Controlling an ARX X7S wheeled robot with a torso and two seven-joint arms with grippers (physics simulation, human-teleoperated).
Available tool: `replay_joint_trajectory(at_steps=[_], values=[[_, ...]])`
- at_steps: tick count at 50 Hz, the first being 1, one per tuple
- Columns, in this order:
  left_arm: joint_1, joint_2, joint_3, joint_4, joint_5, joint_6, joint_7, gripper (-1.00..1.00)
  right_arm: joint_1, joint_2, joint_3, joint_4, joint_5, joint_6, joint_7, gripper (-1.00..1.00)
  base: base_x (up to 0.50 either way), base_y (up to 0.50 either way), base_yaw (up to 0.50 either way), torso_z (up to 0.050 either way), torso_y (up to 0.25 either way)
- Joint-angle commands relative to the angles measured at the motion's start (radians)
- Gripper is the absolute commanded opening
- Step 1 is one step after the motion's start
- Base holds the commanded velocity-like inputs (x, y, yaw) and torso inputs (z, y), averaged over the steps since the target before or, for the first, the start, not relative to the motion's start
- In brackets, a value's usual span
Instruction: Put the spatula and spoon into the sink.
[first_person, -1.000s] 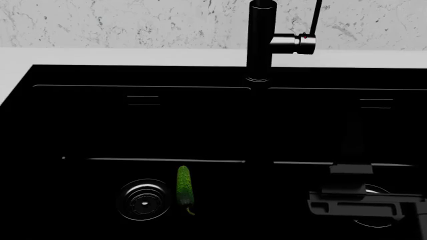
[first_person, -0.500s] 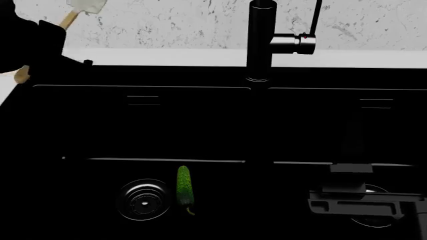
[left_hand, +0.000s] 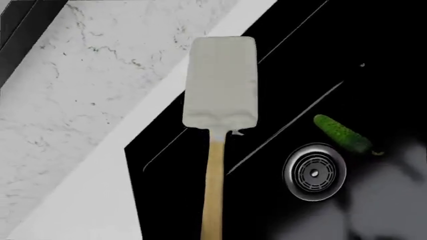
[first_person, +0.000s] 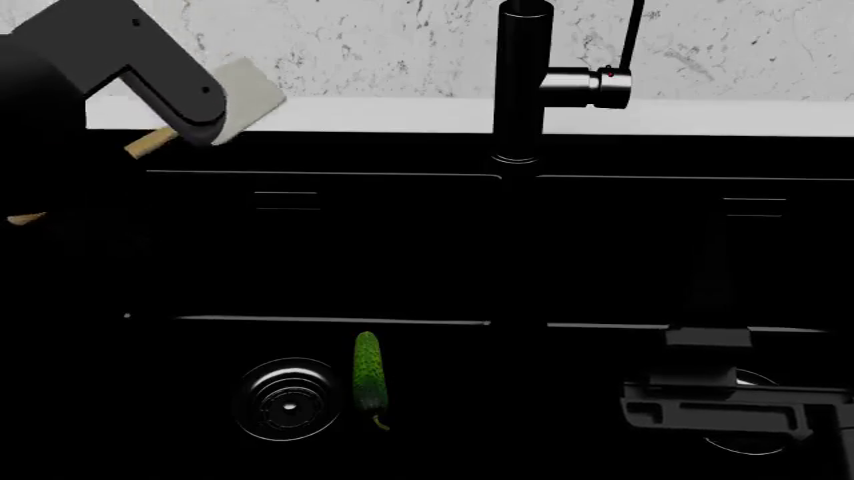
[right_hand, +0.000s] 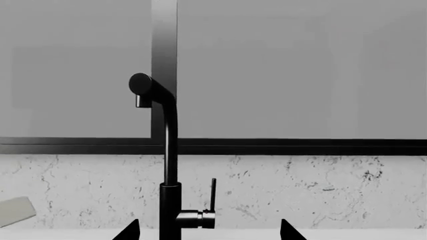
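Observation:
My left gripper (first_person: 80, 182) is shut on the tan handle of the spatula (first_person: 247, 100) and holds it above the back left corner of the black sink (first_person: 334, 150). The left wrist view shows the spatula's whitish flat head (left_hand: 220, 82) and stick handle over the sink's rim, with the left basin's drain (left_hand: 315, 171) beyond; the fingers themselves are out of frame. My right gripper (first_person: 721, 405) hovers low over the right basin, open, with nothing between its fingertips (right_hand: 130, 231). The spoon is out of view.
A green cucumber (first_person: 368, 378) lies in the left basin beside the round drain (first_person: 284, 400). The tall black faucet (first_person: 521, 80) rises at the sink's back middle, in front of a marbled wall. White counter (first_person: 400, 115) runs behind the sink.
The left arm has swung in from the upper left with the spatula, now further right and lower over the sink's back left corner. The right arm has stayed put.

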Motion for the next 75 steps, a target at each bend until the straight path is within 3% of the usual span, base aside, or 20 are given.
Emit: replay_joint_trajectory(at_steps=[1,9,22,28,47,70,71,75], values=[[0.022,0.024,0.107,0.010,0.078,0.010,0.108,-1.00,0.006,-0.003,0.006,-0.003,0.006,0.012,0.000,1.00,0.00,0.00,0.00,0.000,0.000],[0.047,0.016,0.144,0.091,0.063,0.012,0.173,-1.00,-0.005,0.004,0.003,0.001,-0.001,-0.004,-0.001,1.00,0.00,0.00,0.00,0.000,0.000],[0.146,0.024,0.148,0.159,0.025,0.038,0.115,-1.00,-0.002,-0.008,0.007,-0.003,-0.001,0.009,0.001,1.00,0.00,0.00,0.00,0.000,0.000],[0.199,0.046,0.144,0.146,0.012,0.071,0.114,-1.00,-0.006,-0.012,0.006,0.007,-0.002,0.005,-0.007,1.00,0.00,0.00,0.00,0.000,0.000],[0.298,0.091,0.278,0.077,0.125,0.108,0.171,-1.00,-0.013,-0.008,0.009,-0.001,-0.005,0.003,0.000,1.00,0.00,0.00,0.00,0.000,0.000],[0.321,0.084,0.255,0.074,0.107,0.138,0.153,-1.00,0.006,-0.016,0.023,-0.014,0.010,0.040,-0.001,1.00,0.00,0.00,0.00,0.000,0.000],[0.313,0.086,0.271,0.082,0.118,0.135,0.175,1.00,0.007,-0.016,0.024,-0.015,0.011,0.043,0.001,1.00,0.00,0.00,0.00,0.000,0.000],[0.310,0.083,0.265,0.087,0.102,0.124,0.166,1.00,0.001,-0.011,0.023,-0.015,0.006,0.035,0.000,1.00,0.00,0.00,0.00,0.000,0.000]])
